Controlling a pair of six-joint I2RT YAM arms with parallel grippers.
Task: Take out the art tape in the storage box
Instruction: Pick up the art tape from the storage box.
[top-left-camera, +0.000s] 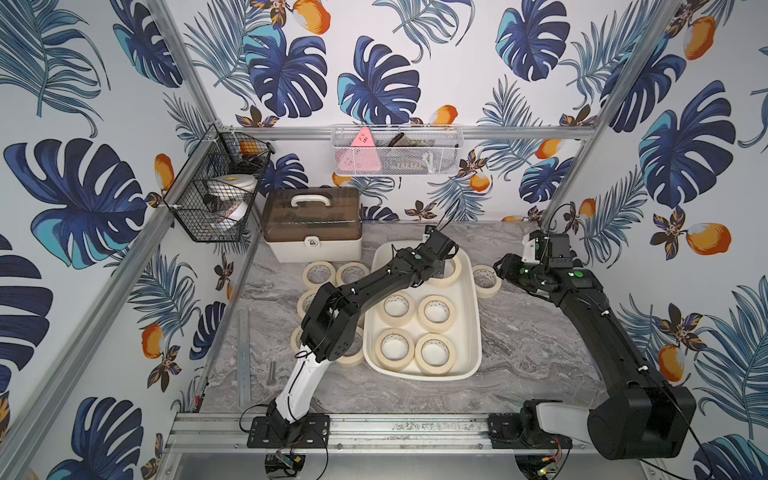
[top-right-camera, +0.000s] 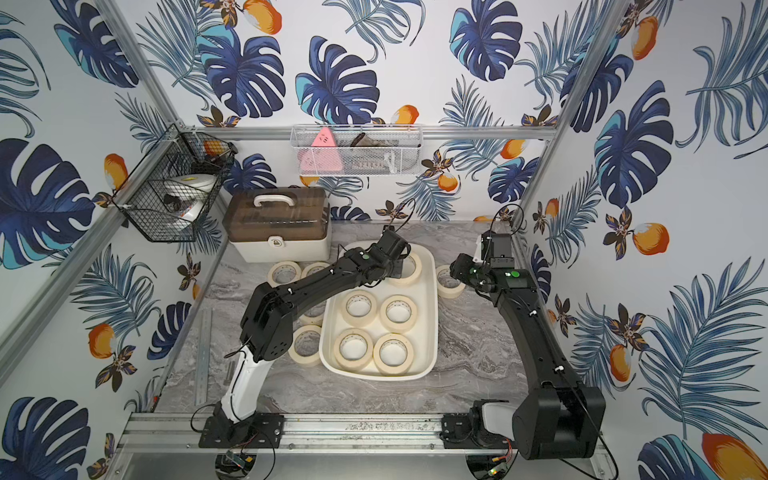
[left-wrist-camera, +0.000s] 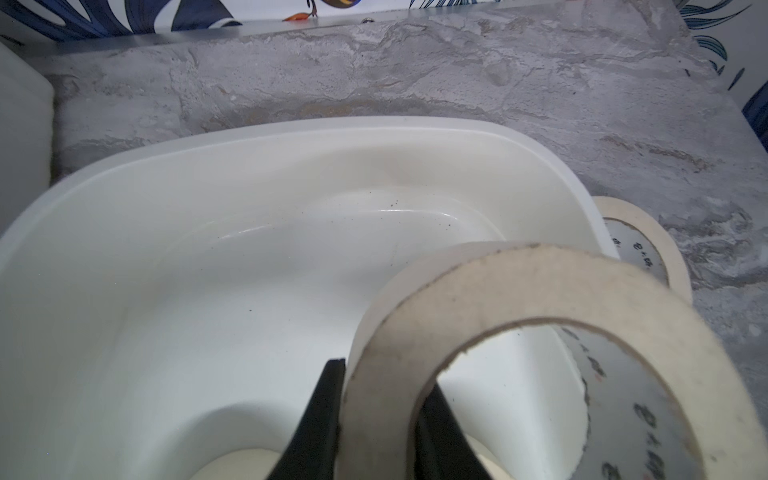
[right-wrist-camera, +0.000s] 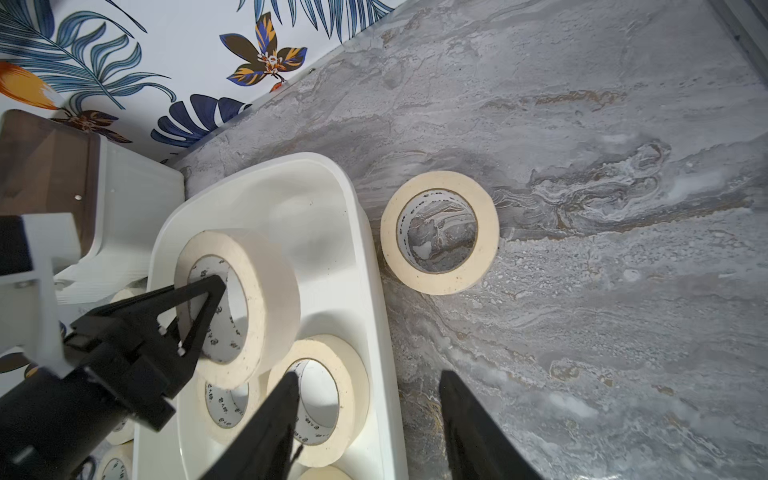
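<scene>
The left tool (left-wrist-camera: 384, 376) is clamping the held roll (left-wrist-camera: 540, 299) of art tape by its wall, one finger reaching inside the cardboard core and the other pressing on the outer face, jaws closed down to the thickness of the ring. The held roll is sitting tilted up on edge over the far end of the storage box (left-wrist-camera: 291, 129), close to its right-hand wall; whether its lower edge is clearing the floor is not showing. In both top views, four rolls (top-left-camera: 396, 307) are lying flat in a two-by-two block in the near half of the box. The right tool (right-wrist-camera: 368, 376) is hovering about half open and holding nothing, above the box's right rim and the counter (right-wrist-camera: 582, 291). A lone roll (right-wrist-camera: 439, 232) is lying flat on the counter just beside that rim. More rolls (top-left-camera: 319, 274) are lying on the counter left of the box, partly hidden by the left arm. A white case (top-left-camera: 311, 224) with a brown lid is standing behind them.
</scene>
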